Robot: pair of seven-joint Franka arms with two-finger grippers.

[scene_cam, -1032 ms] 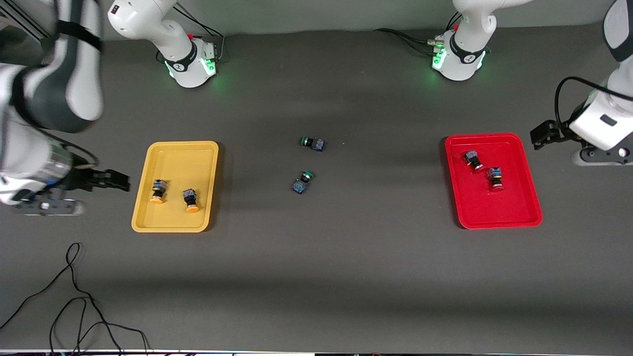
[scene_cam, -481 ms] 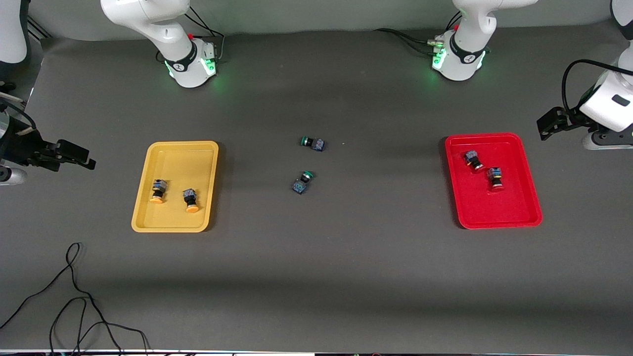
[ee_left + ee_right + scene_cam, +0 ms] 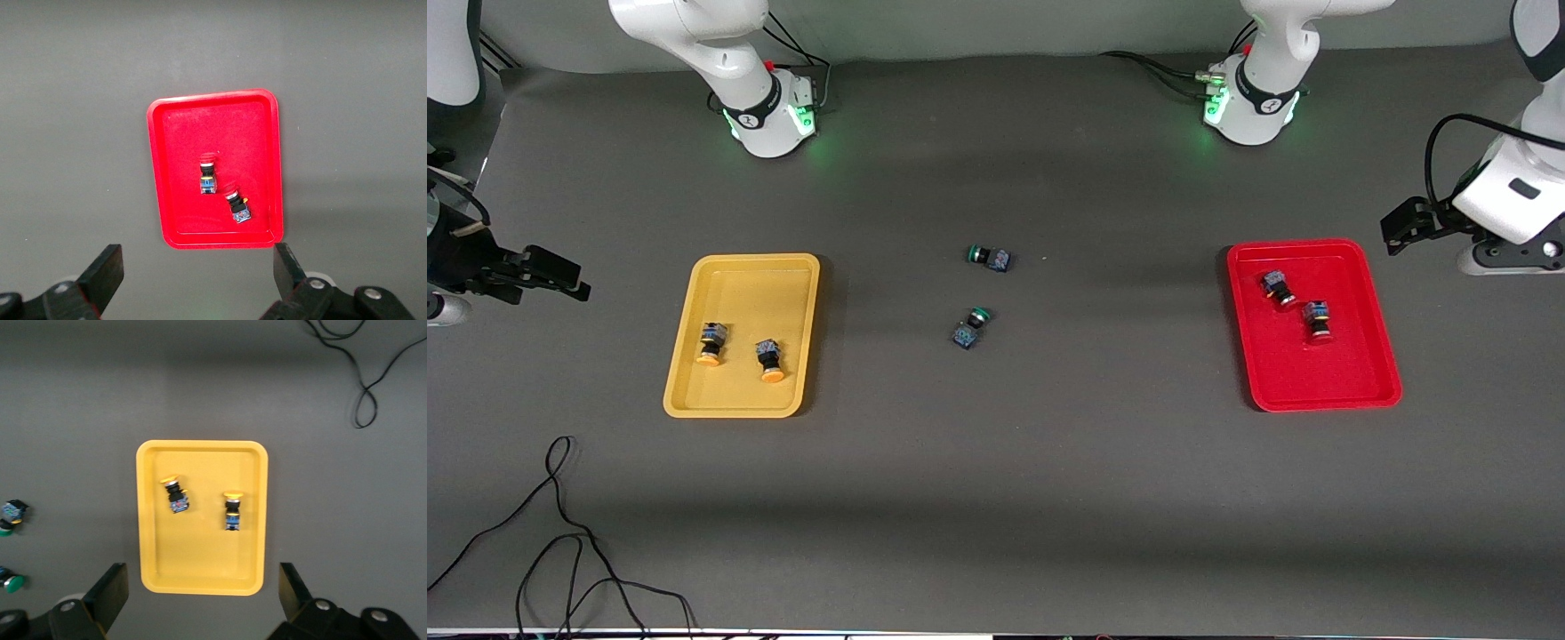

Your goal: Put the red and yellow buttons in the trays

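Since both pincers pulled back a second ago, your right pincer (image 3: 560,274) hangs open at nine o'clock of the yellow tray (image 3: 685,391), the left pincer (image 3: 1398,233) open at two o'clock of the red tray (image 3: 1392,382). Yellow buttons (image 3: 711,342) and red buttons (image 3: 1279,286) lie in matching trays, so the task looks done.

I see my left arm's black two-finger gripper (image 3: 1392,233) up in the air at its end of the table, fingers (image 3: 107,270) spread wide. My right arm's black two-finger gripper (image 3: 560,276) hangs at its own end, fingers (image 3: 113,587) wide too.
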